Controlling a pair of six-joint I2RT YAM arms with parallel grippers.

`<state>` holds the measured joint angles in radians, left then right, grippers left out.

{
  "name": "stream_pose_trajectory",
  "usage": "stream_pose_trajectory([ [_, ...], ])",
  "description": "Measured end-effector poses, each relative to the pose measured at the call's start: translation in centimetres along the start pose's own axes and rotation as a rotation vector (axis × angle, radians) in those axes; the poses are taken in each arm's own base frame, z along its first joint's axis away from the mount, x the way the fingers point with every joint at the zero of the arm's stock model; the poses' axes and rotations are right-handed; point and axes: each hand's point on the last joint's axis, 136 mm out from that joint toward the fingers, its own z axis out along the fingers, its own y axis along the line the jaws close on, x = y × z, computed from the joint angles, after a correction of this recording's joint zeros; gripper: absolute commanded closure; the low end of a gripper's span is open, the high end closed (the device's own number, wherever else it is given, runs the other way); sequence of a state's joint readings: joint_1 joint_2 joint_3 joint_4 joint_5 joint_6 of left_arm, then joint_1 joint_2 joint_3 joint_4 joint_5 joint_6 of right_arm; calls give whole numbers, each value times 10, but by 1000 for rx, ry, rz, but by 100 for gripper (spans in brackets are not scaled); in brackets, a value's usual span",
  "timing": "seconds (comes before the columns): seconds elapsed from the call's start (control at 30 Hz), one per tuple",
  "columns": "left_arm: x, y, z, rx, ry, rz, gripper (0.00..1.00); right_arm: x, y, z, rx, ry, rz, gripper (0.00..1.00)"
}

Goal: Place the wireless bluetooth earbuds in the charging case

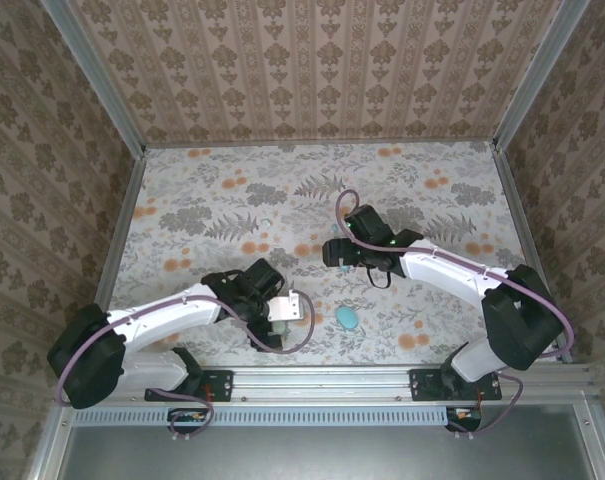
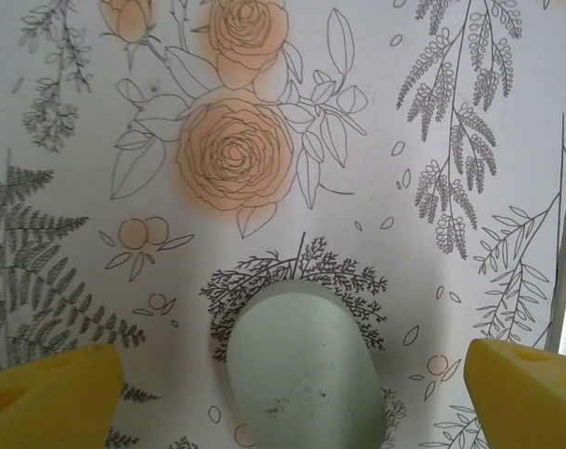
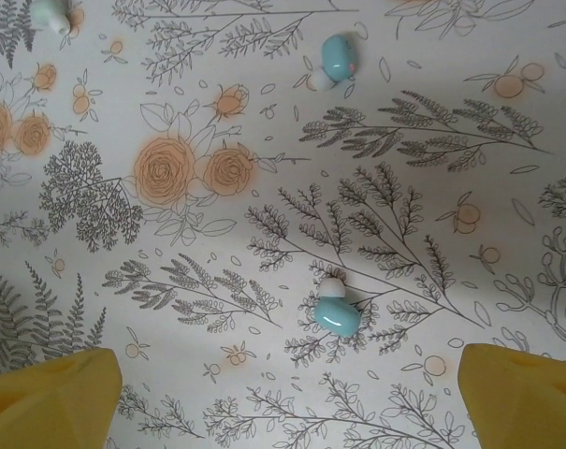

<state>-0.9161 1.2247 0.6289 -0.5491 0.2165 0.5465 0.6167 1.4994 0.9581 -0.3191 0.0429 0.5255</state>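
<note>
Pickup pending: released right pincer [image 3: 287, 393] hovers above an earbud [image 3: 336, 313], needing descent and a clench; released left pincer [image 2: 292, 379] straddles a green oval [image 2: 301, 337].

The left arm [image 1: 172, 312] at seven o'clock and the right arm [image 1: 447, 268] at four o'clock have white links between bulky black joints, each trailing a purple cable [image 1: 337, 210]. The left gripper [image 2: 292, 374] and right gripper [image 3: 290, 374] bear blunt yellow fingers [image 2: 49, 393].

Counter [image 1: 232, 190]: floral cloth, grey ferns, orange blooms. Walls [image 1: 312, 60]: beige damask paper, left, far, right. Aluminium rail [image 1: 322, 378]: near edge.
</note>
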Motion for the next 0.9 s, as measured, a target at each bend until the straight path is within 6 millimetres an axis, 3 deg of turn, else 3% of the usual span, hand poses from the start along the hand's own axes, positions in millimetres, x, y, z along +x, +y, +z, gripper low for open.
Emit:
stream_pose_trajectory([
  [0.4,18,-14,22,6,92,61,16,0,2,1,-6,3,-6,5],
  [0.7,19,-13,26,15,113,68,50,0,2,1,-6,3,-26,4],
  [0.9,18,-12,25,7,116,68,61,0,2,1,-7,3,-27,3],
])
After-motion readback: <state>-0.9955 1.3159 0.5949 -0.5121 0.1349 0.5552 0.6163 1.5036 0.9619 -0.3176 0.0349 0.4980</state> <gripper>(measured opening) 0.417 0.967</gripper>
